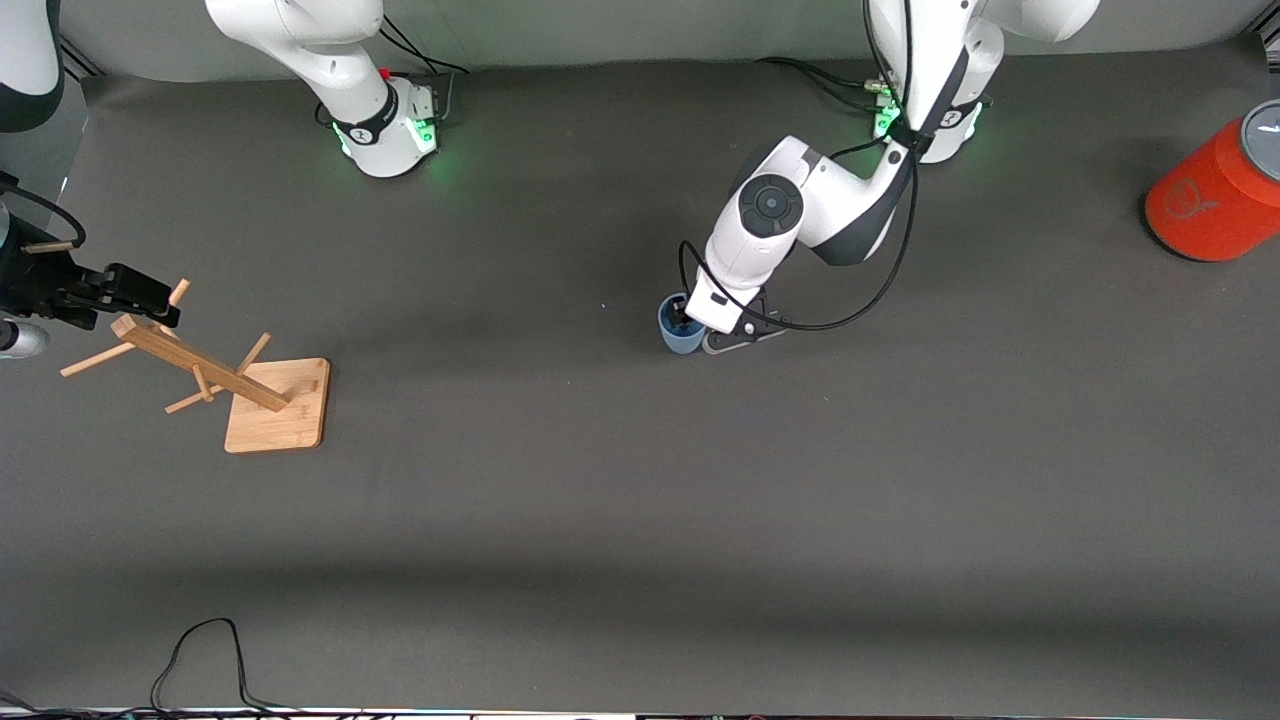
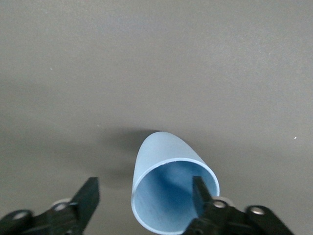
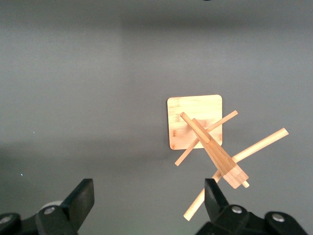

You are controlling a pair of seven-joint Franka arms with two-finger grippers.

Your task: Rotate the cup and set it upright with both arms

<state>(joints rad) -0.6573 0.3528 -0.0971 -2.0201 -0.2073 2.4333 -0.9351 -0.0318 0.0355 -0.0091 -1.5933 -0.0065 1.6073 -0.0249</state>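
Cup: pale blue tumbler [image 1: 679,330] just right of the front view's centre, standing on the grey table [image 1: 640,500] mouth up, so its long axis is vertical; in the left wrist view the cup [image 2: 168,188] fills the lower centre with its open mouth toward the camera.

Left gripper: the left gripper [image 1: 700,325] sits directly over the cup; its fingers [image 2: 201,193] are spread, one inside the mouth by the wall, the other outside and apart from it. Nothing is pinched.

Key relation: the cup wall stands between the spread fingers, touched by neither so far as can be seen; the left arm is by far the nearer one.

Judgement: the cup appears upright and released, so the next move would likely be a straight lift clear of the rim; a sideways drift could tip it.

Right gripper: the right gripper [image 1: 130,292] waits at the front view's left edge, fingers spread and empty, above a wooden peg rack [image 1: 240,385].

Rack, wrist view: the rack [image 3: 205,142] lies right of centre.

Canister: an orange-red canister [image 1: 1215,195] stands at upper right.
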